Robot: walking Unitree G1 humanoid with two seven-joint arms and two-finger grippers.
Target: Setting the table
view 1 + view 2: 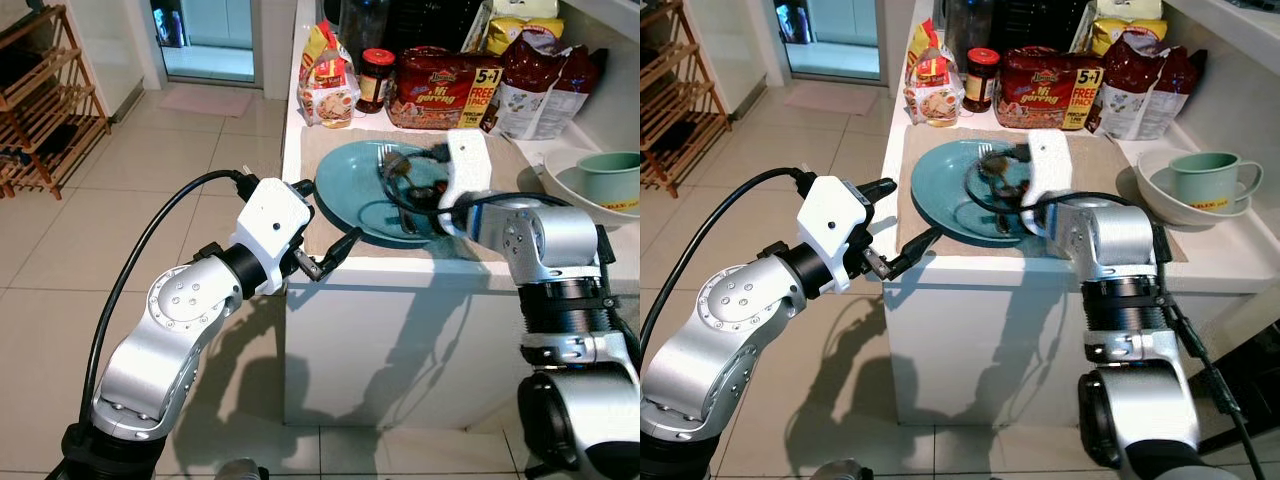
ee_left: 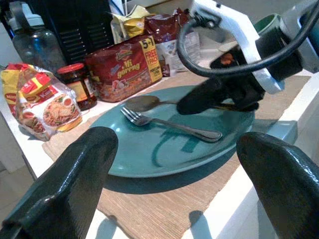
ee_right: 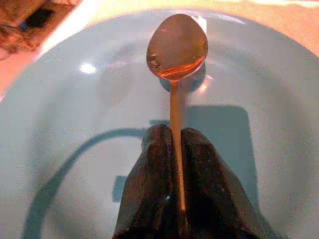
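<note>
Over the teal plate (image 1: 370,190), the right hand (image 3: 172,199) is pinching the handle of a spoon (image 3: 176,50) between its closed black fingers (image 3: 144,199), the bowl of the spoon hanging just above the plate's middle. A fork (image 2: 169,127) is lying on the plate beside it, tines pointing toward the packets at the back. The plate is resting on a woven tan placemat (image 2: 149,209) on the white surface (image 1: 400,275).

At the surface's near corner, the left hand (image 1: 325,225) is hovering with its fingers (image 2: 65,194) spread wide, gripping nothing, just short of the plate's rim.

Behind the plate, a red noodle multipack (image 1: 440,88) is showing "Mi goreng" and "5+1 FREE PACK". Next to it a dark jar with a red lid (image 1: 376,78) is standing upright, and a yellow-and-red noodle packet (image 1: 328,85) is leaning nearby; its writing is too small to read. To the right, a green mug (image 1: 1205,180) is sitting inside a white bowl (image 1: 1160,195).
</note>
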